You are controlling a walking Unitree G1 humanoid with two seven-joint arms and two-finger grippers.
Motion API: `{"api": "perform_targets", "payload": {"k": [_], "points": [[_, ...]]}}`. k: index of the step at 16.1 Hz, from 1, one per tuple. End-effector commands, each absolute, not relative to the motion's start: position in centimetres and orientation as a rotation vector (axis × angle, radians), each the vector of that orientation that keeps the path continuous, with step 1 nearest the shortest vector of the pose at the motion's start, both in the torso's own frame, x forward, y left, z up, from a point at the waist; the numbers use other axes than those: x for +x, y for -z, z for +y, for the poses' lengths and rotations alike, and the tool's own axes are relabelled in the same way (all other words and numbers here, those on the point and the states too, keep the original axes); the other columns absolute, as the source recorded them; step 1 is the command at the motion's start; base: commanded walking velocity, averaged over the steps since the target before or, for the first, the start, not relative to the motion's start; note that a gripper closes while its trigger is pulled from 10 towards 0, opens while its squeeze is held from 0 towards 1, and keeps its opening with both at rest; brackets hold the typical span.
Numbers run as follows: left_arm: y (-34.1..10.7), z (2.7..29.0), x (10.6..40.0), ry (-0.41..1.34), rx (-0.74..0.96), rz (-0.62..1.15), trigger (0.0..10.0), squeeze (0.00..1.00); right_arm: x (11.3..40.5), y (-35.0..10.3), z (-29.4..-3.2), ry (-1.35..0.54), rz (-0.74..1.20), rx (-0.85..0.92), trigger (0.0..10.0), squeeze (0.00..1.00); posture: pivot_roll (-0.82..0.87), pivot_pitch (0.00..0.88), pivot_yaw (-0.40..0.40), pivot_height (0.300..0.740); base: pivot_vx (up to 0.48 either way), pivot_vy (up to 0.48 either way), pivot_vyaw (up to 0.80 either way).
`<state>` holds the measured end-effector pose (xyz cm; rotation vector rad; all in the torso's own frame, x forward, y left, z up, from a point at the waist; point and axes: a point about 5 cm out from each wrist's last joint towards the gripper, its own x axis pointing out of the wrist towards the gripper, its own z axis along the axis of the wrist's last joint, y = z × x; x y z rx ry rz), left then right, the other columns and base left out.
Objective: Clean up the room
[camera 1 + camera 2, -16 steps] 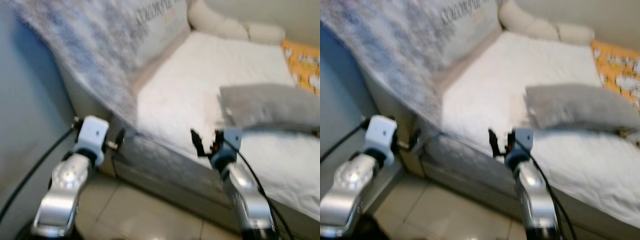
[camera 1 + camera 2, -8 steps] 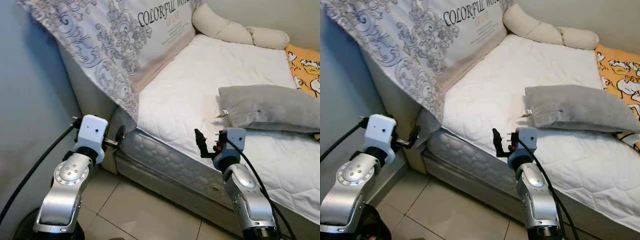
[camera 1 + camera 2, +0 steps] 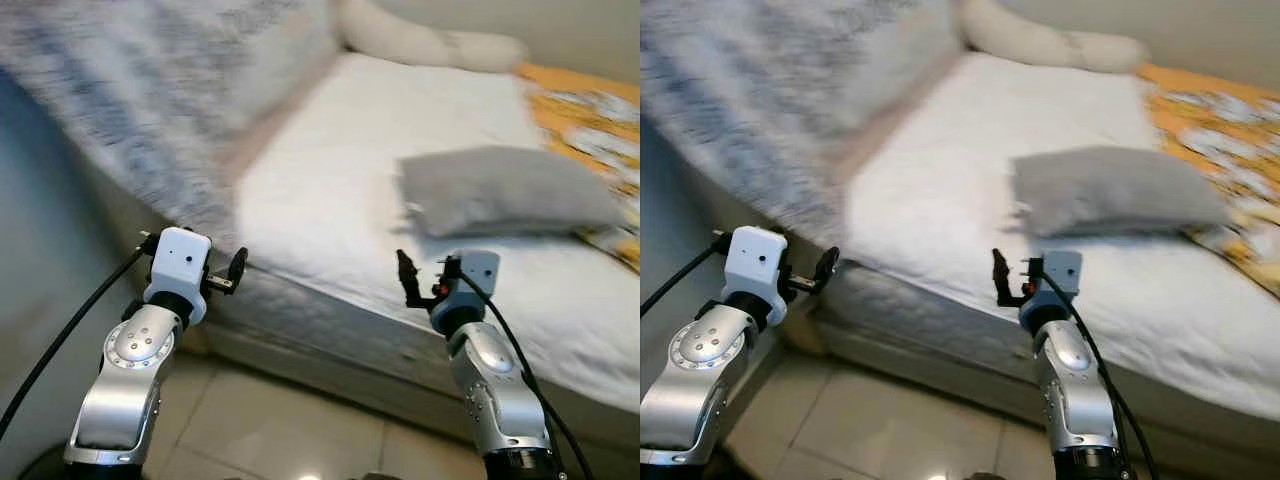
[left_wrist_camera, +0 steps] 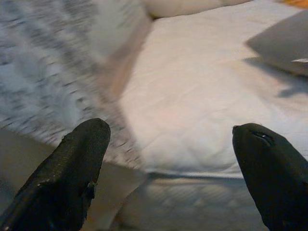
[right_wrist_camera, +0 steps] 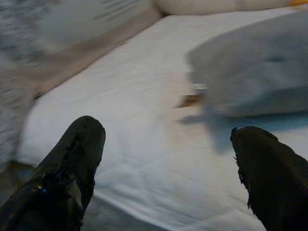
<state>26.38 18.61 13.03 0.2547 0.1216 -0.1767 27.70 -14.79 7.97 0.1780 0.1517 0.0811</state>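
1. Since half a second ago the whole head view has slid and blurred, so the camera has turned; the bedding lies as it did, and both arms are held out in front as before.
2. Largest in view is the white quilted mattress point(image 3: 380, 150), with a patterned grey-and-white duvet point(image 3: 130, 90) draped over its head end.
3. A flat grey pillow point(image 3: 1110, 190) lies loose mid-bed, near a long cream bolster point(image 3: 420, 45) and an orange printed blanket point(image 3: 1220, 120) at the far side.
4. The right gripper point(image 3: 420, 280) hovers just short of the mattress edge, fingers spread wide and empty.
5. The left gripper point(image 4: 168, 163), also wide and empty, faces the duvet corner.
6. Judgement: steady the stance first, then reach for the pillow; the mattress edge blocks a low approach.
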Motion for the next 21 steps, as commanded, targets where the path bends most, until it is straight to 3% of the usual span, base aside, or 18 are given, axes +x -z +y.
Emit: {"api": "perform_targets", "payload": {"k": [1,8,12,21], "points": [[-13.5,18.7,26.5,0.185,0.261,0.102,10.0,0.00,27.7,-7.8,-14.8,-0.063,0.148,0.189,10.0,0.00,0.03,0.000,-0.024,0.740,0.000,0.000,-0.77],[-14.5,20.1,26.4,0.197,0.290,0.102,10.0,0.00,27.6,-7.3,-13.5,-0.042,0.132,0.236,10.0,0.00,0.06,0.000,0.035,0.740,0.149,0.000,-0.78],[-13.2,18.9,26.6,0.175,0.195,0.117,10.0,0.00,28.2,-8.1,-14.0,-0.069,0.110,0.176,10.0,0.00,0.03,0.000,0.002,0.740,0.293,0.000,0.00],[-12.4,18.1,27.0,0.189,0.190,0.126,10.0,0.00,28.6,-8.6,-14.3,-0.092,0.102,0.143,10.0,0.00,0.00,0.000,-0.033,0.740,0.295,0.000,0.00]]}}
